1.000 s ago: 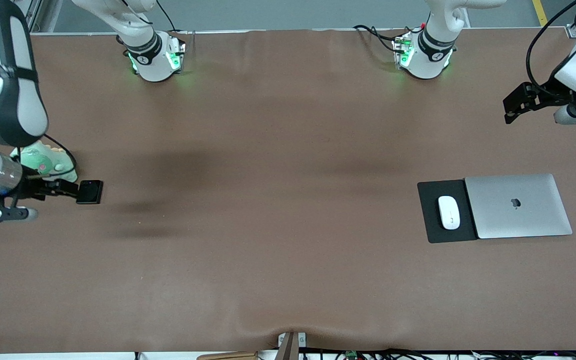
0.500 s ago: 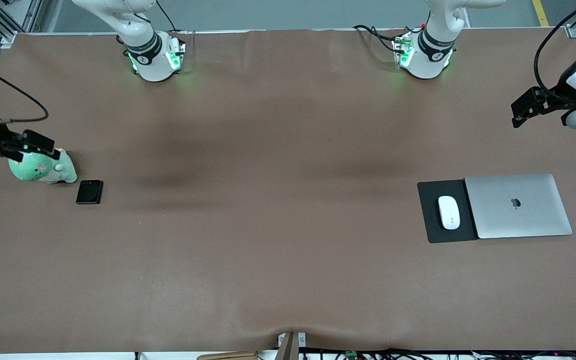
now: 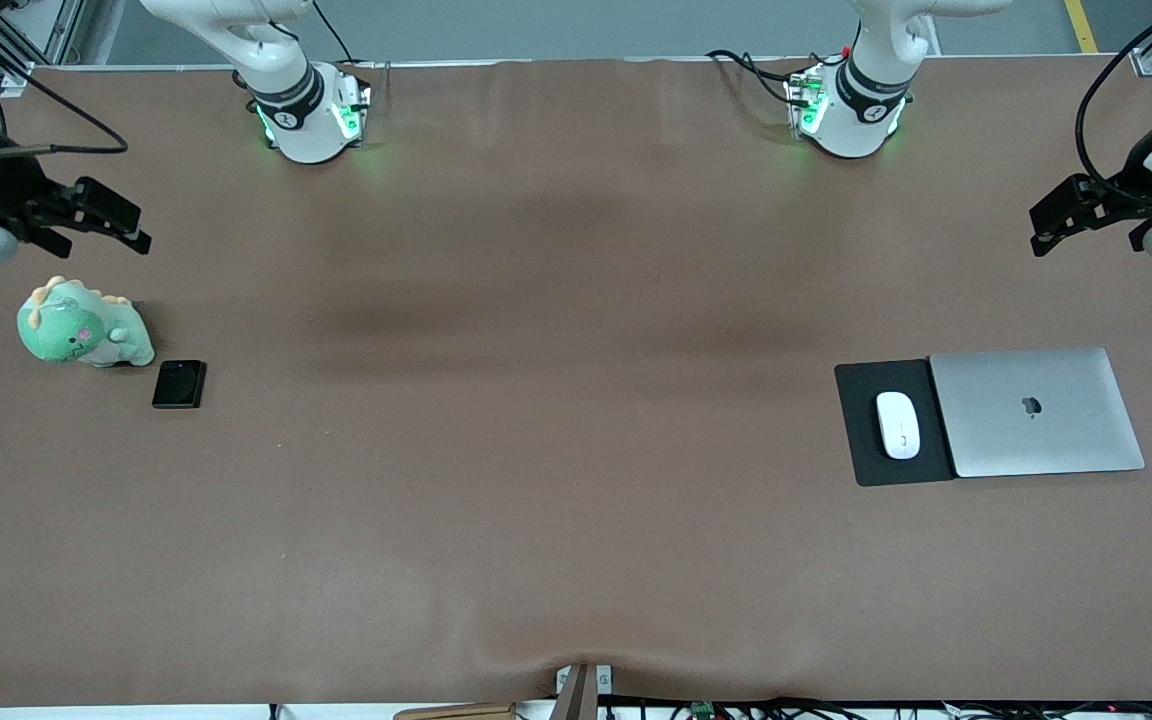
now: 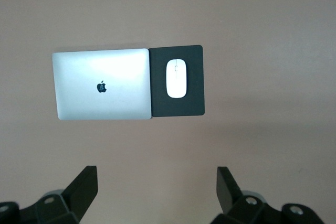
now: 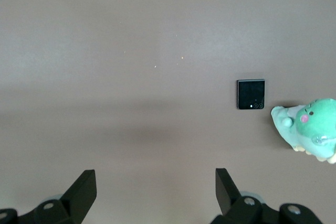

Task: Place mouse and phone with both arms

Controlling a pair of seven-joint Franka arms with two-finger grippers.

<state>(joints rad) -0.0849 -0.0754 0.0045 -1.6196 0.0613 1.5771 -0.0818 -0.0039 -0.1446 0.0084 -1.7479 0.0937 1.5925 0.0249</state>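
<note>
A brown worktop (image 3: pixel 576 420) carries a silver laptop (image 3: pixel 1036 411) bearing an apple logo (image 3: pixel 1031 405), with the mouse (image 3: pixel 898 424) on a black mouse pad (image 3: pixel 861 440) beside it at the left arm's end, well clear of the left gripper (image 3: pixel 1061 215), whose jaws are spread and empty. The phone (image 3: pixel 179 384) lies just beside a green plush dinosaur (image 3: pixel 81 328) at the right arm's end. The right gripper (image 3: pixel 101 220), jaws released and empty, has lifted away from the phone since half a second ago, and the left gripper has barely moved.

Robot lab: table-mounted arms (image 3: pixel 286 90)
</note>
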